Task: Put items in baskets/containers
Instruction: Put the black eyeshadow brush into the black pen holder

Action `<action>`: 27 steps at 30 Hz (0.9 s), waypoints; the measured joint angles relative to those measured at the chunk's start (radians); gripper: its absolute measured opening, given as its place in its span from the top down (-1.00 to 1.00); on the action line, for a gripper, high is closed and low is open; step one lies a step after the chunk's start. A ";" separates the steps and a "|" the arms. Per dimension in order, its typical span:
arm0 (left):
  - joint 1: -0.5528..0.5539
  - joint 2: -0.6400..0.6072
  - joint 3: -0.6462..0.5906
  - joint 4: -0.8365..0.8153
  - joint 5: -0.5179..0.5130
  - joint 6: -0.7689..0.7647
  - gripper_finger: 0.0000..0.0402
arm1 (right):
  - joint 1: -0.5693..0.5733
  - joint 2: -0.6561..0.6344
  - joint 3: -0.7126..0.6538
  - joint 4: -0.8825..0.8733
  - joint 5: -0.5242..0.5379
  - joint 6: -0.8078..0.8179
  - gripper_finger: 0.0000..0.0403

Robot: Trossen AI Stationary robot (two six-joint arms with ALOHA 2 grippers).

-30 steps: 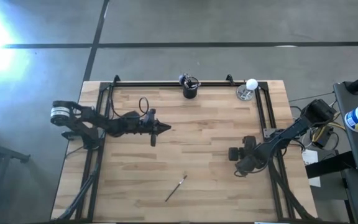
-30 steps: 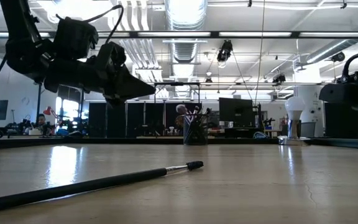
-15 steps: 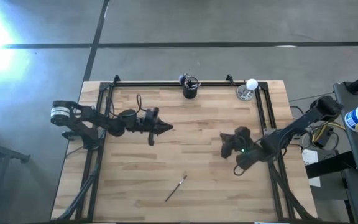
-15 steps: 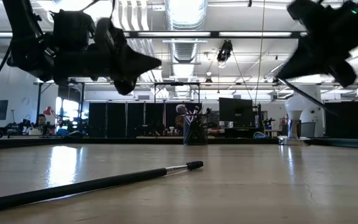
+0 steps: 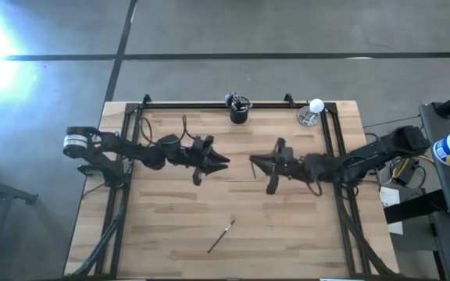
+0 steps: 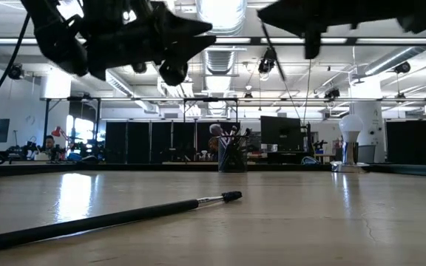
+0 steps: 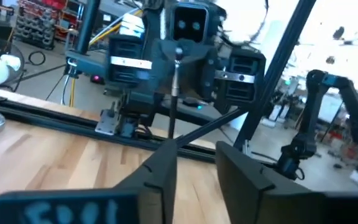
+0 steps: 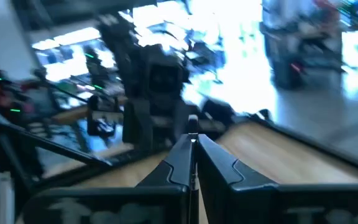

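My right gripper hangs over the table's middle, shut on a thin makeup brush. It points toward the table's left edge. My left gripper faces it from a short gap away, open with nothing between its fingers. A second dark-handled brush lies flat on the table nearer the front edge. The black cup stands at the far edge with several brushes upright in it. My right gripper pinches the brush between its two fingers, near one end. The fingers run level from the table's right and lie across the brush. The brush hangs slanting below the fingers, clear of the table.
A small shiny dish with a white ball sits at the far right corner. Black frame rails run along the table's left, right and far sides. Bare wood lies between the arms and the front edge.
My right gripper has swung up from the table's right side toward the middle, turning level to face the left gripper and carrying the brush. My left gripper has moved a little toward the right and risen, and its fingers have opened.
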 joint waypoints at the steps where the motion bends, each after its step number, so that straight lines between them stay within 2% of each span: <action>1: -0.007 0.000 0.020 -0.028 -0.008 0.013 0.45 | -0.024 0.017 0.003 0.041 -0.056 -0.020 0.94; 5: -0.027 0.000 0.090 -0.140 -0.077 0.077 0.38 | -0.107 0.091 0.032 0.153 -0.244 -0.053 0.94; 8: -0.027 0.000 0.128 -0.169 -0.108 0.092 0.37 | -0.142 0.135 0.057 0.189 -0.323 -0.062 0.94; 20: -0.026 0.000 0.178 -0.168 -0.090 0.114 0.37 | -0.159 0.167 0.119 0.189 -0.381 -0.117 0.94; 23: -0.027 0.002 0.196 -0.170 -0.056 0.133 0.37 | -0.159 0.167 0.128 0.188 -0.385 -0.127 0.94; 27: -0.027 0.004 0.209 -0.170 -0.037 0.140 0.47 | -0.159 0.167 0.133 0.188 -0.386 -0.132 0.94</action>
